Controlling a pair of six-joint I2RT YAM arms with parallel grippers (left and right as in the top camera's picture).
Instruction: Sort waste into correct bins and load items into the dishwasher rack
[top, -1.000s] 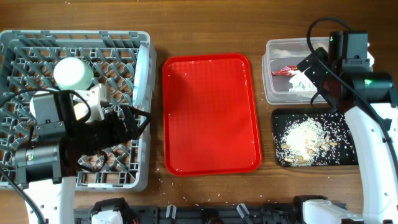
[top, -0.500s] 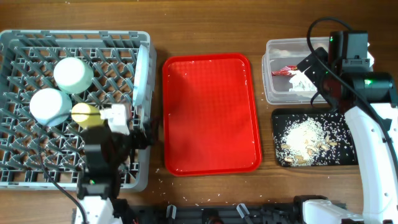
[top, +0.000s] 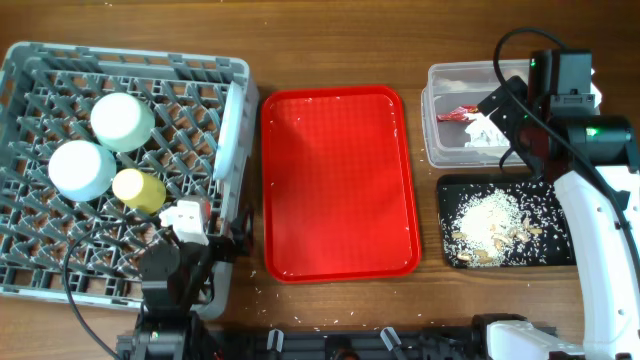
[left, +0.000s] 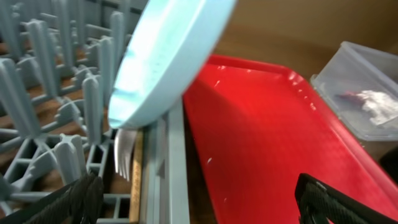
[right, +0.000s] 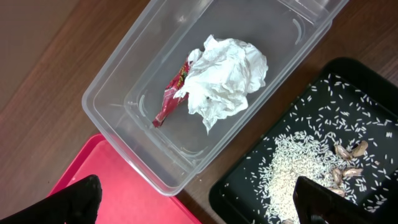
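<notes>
The grey plastic lattice rack (top: 40, 250) holds one smooth pale-blue plate (left: 168, 56) standing on edge, one white plastic fork (left: 124, 149) just below it, and three round pieces: a green bowl (top: 122, 121), a blue dish (top: 82, 169) and a yellow cup (top: 139, 189). One crumpled tissue (right: 224, 78) and one red wrapper (right: 171, 96) lie in the clear rounded tub (right: 118, 93), and loose rice (right: 292, 168) is heaped in the flat black tray (right: 249, 186). The left end effector (left: 199, 202) and the right end effector (right: 196, 202) both gape wide, holding nothing.

overhead: high, straight down, whole table (top: 330, 40).
left wrist: low, close, facing across rack (left: 93, 115) edge to red tray (left: 261, 143).
right wrist: near, steeply down on clear tub (right: 118, 106) and black tray (right: 236, 186).
shared: red tray, clear tub.
</notes>
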